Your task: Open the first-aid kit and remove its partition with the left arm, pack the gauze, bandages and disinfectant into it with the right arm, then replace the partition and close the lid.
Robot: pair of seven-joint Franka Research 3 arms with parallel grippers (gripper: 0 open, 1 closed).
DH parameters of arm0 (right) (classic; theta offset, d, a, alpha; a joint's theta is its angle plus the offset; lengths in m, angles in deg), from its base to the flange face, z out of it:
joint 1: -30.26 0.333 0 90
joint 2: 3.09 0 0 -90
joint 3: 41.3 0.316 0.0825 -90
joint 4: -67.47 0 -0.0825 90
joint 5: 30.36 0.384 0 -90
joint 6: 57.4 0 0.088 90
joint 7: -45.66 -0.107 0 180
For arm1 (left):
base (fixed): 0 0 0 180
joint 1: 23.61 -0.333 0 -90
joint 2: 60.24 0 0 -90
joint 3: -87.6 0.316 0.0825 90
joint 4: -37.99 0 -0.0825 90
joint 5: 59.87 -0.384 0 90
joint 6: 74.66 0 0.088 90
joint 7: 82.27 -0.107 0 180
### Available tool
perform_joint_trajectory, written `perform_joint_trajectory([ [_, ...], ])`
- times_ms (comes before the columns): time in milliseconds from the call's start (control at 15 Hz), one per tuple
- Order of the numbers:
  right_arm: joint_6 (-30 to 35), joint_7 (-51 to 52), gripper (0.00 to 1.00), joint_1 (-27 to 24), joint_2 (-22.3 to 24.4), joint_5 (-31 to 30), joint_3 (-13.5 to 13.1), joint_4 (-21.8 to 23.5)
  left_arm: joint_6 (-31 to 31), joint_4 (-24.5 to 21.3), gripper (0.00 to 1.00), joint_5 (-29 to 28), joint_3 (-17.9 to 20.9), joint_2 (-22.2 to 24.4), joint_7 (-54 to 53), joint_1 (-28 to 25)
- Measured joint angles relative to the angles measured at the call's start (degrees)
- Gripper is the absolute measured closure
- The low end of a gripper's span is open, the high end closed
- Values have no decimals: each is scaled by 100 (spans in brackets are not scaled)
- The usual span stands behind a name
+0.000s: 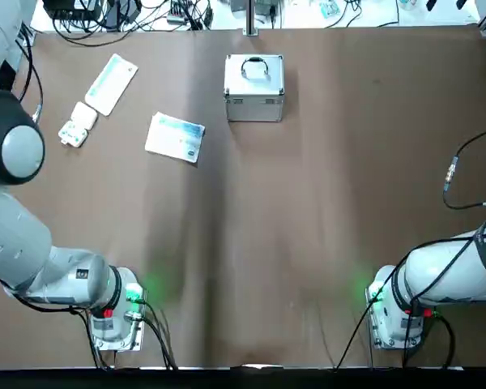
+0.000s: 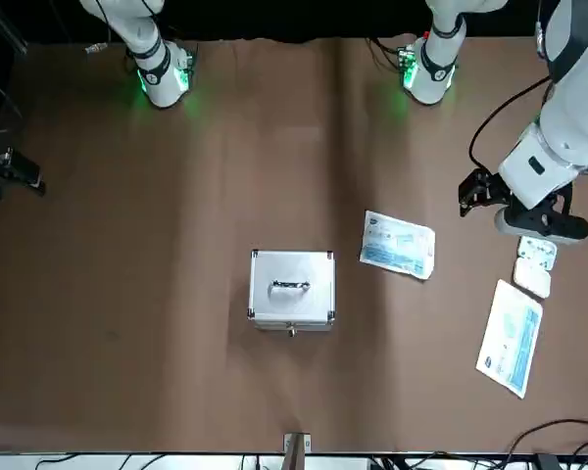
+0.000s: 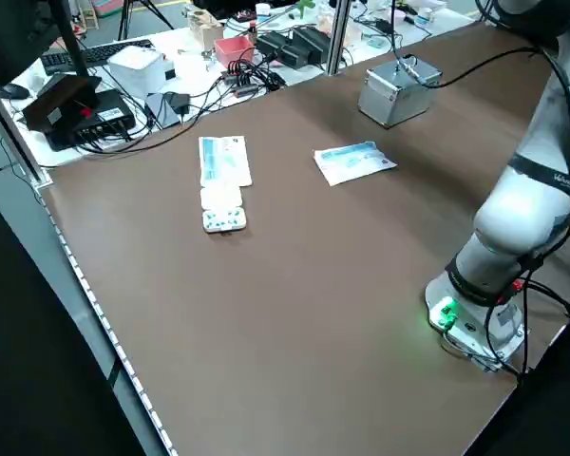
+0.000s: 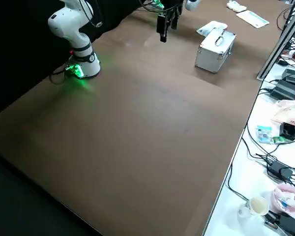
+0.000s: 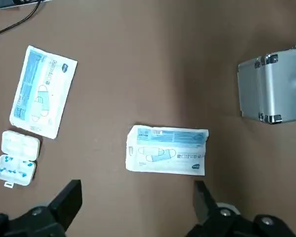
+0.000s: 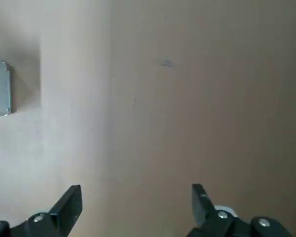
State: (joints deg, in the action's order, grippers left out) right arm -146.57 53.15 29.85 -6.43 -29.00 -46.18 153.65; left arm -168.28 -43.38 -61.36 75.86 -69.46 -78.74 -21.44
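First-aid kit (image 1: pixel 254 89) shut, printed packet (image 1: pixel 175 138) near, open white case (image 1: pixel 78 125) farther

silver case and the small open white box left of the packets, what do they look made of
The silver case looks like brushed or satin metal, probably aluminium: its flat panels are grey with a soft sheen, and its corner caps are shinier. It could be thin sheet over board.

The small white box looks like smooth moulded plastic, judging by its rounded corners and the small clasp tab.
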Motion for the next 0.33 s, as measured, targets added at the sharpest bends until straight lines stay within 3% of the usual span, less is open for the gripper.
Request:
perform_joint_trajectory([
  [333, 2, 2, 2, -3, 5, -7, -5, 0, -21, -140, 0, 0, -5, 190, 26, 0],
])
